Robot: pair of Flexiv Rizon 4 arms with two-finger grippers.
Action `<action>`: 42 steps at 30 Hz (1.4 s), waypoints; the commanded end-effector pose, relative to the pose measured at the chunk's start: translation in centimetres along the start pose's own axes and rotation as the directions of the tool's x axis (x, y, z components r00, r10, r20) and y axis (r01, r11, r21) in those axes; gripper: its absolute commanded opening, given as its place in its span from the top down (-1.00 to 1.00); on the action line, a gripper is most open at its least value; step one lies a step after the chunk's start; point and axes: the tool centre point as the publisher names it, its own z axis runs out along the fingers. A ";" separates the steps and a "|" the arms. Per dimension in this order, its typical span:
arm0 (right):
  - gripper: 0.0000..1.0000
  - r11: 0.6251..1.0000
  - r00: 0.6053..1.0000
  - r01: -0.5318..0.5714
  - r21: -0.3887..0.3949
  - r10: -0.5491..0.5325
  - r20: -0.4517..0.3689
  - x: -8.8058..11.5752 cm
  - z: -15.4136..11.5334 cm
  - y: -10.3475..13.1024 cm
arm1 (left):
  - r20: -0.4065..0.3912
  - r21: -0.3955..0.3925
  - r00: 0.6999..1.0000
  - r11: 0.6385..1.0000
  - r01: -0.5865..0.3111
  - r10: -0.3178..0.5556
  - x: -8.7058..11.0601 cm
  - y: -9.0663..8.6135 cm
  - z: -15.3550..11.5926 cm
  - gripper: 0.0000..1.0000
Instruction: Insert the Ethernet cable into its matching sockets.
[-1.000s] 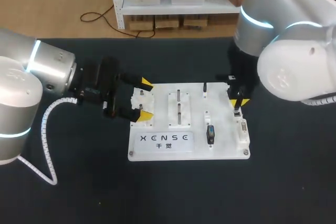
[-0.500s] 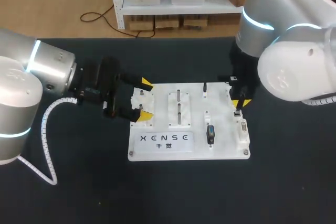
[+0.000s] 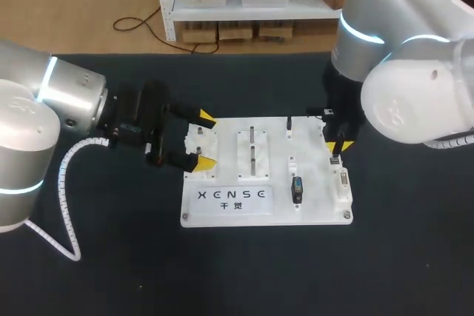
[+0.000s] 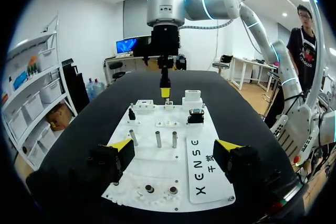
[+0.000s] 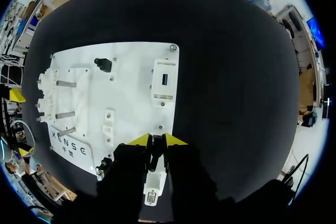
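Pinching the Ethernet plug (image 5: 156, 154) above the socket block (image 5: 151, 184), the right gripper (image 5: 154, 140) has insertion seemingly undone; the left gripper (image 4: 174, 148) gapes open.

One black counter (image 3: 111, 271). One white rectangular plastic board (image 3: 318, 209) on it. Two silver robot arms: left arm (image 3: 44, 101), right arm (image 3: 400, 72). Two end effectors: left end effector (image 3: 204, 140), right end effector (image 5: 157, 140). Four yellow fingertips (image 4: 122, 144) in all, two per end effector. Three upright metal pegs (image 4: 157, 139) on the board. Two black connector blocks: a larger one (image 3: 296, 189) and a small one (image 3: 289, 125). Two white socket housings (image 5: 164, 82) along the board's right edge. Short metal pegs (image 4: 149, 188) in the fixture at the left end. One small dark plug (image 5: 156, 153), pinched in the right end effector.
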 end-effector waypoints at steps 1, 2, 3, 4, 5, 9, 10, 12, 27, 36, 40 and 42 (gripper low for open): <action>1.00 1.000 1.000 -0.001 0.001 0.001 0.004 -0.1 0.1 0.0 | 0.004 -0.003 1.000 1.000 -0.002 0.002 0.1 -0.1 0.0 -1.00; 1.00 1.000 1.000 -0.001 0.000 0.001 0.004 -0.1 0.0 0.0 | 0.004 -0.003 1.000 1.000 -0.002 0.002 0.1 -0.1 0.0 -1.00; 1.00 1.000 1.000 0.000 0.000 0.000 0.004 -0.1 0.2 0.0 | 0.004 -0.003 1.000 1.000 -0.002 0.002 0.1 -0.1 0.0 -1.00; 1.00 1.000 1.000 0.000 -0.001 0.000 0.003 -0.1 0.2 -0.1 | 0.004 -0.003 1.000 1.000 -0.002 0.002 0.1 -0.1 0.0 -1.00; 1.00 1.000 1.000 0.000 -0.002 0.000 0.003 -0.1 0.3 -0.1 | 0.004 -0.003 1.000 1.000 -0.002 0.002 0.1 -0.1 0.0 -1.00; 1.00 1.000 1.000 0.001 -0.004 -0.001 0.001 -0.1 0.5 -0.1 | 0.004 -0.003 1.000 1.000 -0.002 0.002 0.1 -0.1 0.0 -1.00; 1.00 1.000 1.000 0.001 -0.005 -0.001 0.001 0.0 0.5 0.0 | 0.004 -0.003 1.000 1.000 -0.002 0.002 0.1 -0.1 0.0 -1.00; 1.00 1.000 1.000 0.003 -0.005 -0.003 0.001 0.0 0.5 0.1 | 0.004 -0.003 1.000 1.000 -0.002 0.002 0.1 -0.1 0.0 -1.00; 1.00 1.000 1.000 0.005 -0.003 -0.005 -0.012 0.0 1.3 0.0 | 0.004 -0.003 1.000 1.000 -0.002 0.002 0.1 -0.1 0.0 -1.00; 1.00 1.000 0.999 0.003 0.009 -0.002 -0.033 0.2 2.3 -0.1 | 0.004 -0.003 1.000 1.000 -0.002 0.002 0.1 -0.1 0.0 -1.00; 1.00 1.000 0.999 0.001 0.017 -0.001 -0.042 0.3 2.8 -0.2 | 0.004 -0.003 1.000 1.000 -0.002 0.002 0.1 -0.1 0.0 -1.00; 1.00 1.000 0.999 0.000 0.019 0.000 -0.044 0.3 2.9 -0.3 | 0.004 -0.003 1.000 1.000 -0.002 0.002 0.1 -0.1 0.0 -1.00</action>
